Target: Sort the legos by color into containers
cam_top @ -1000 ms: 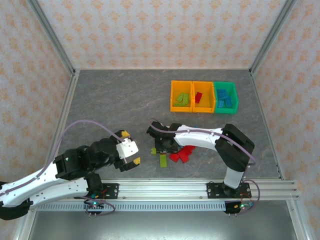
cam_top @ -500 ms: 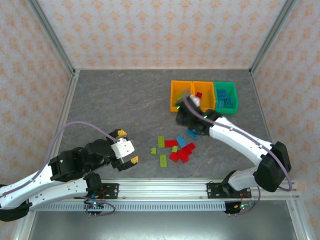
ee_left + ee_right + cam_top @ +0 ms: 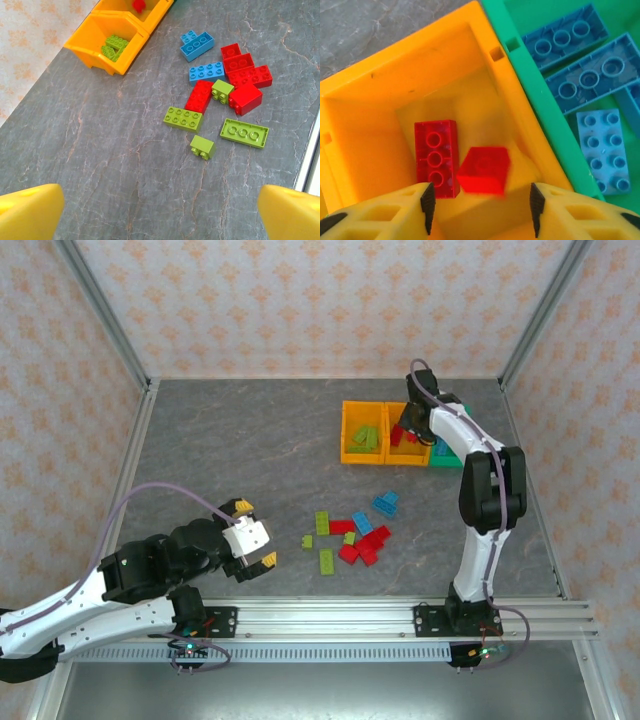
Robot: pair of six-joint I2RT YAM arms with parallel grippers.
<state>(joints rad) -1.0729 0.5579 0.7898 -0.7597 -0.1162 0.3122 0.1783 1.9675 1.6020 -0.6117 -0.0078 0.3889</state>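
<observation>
The legos lie on the gray table from above, our right arm stretched to an orange bin. Left wrist: our left gripper is wide open. Right wrist: our right gripper is open over a red brick.

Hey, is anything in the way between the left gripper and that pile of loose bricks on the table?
Nothing visible. Only bare grey tabletop lies between the open left gripper and the loose plastic bricks; the small lime green studded brick sits nearest.
</observation>
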